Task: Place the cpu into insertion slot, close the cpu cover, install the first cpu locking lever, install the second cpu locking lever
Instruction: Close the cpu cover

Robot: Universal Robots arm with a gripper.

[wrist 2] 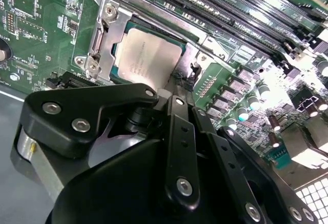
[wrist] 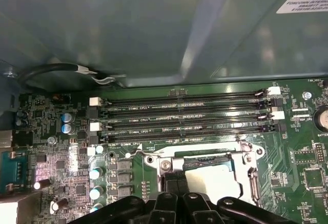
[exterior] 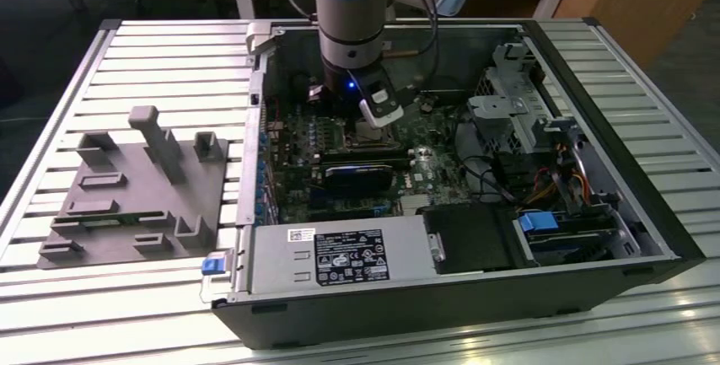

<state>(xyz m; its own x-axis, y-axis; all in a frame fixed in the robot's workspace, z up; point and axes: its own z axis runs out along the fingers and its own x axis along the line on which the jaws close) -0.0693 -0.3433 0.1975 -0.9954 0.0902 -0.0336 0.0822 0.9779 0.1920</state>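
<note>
The cpu (wrist 2: 148, 57), a dull silver square, lies flat in the insertion slot on the green motherboard (wrist 2: 41, 24). The silvery cpu cover (wrist 2: 105, 37) frames it, with the chip top showing through its window. In the first wrist view the cpu (wrist: 212, 180) and cover (wrist: 205, 155) sit just beyond my black fingertips, and a thin wire lever (wrist: 151, 157) runs along the cover's edge. My gripper (wrist 2: 180, 83) is shut, its tips together at the socket's side edge beside the chip. From outside, the gripper (exterior: 369, 129) hangs low inside the open computer case.
Long black memory slots (wrist: 184, 116) run beside the socket, and the case wall (wrist: 154, 29) rises behind them. Capacitors (wrist: 66, 121) stand nearby. A power supply (exterior: 337, 255), drive cage (exterior: 518, 104) and cables crowd the case. A grey fixture block (exterior: 135, 188) sits on the slatted table.
</note>
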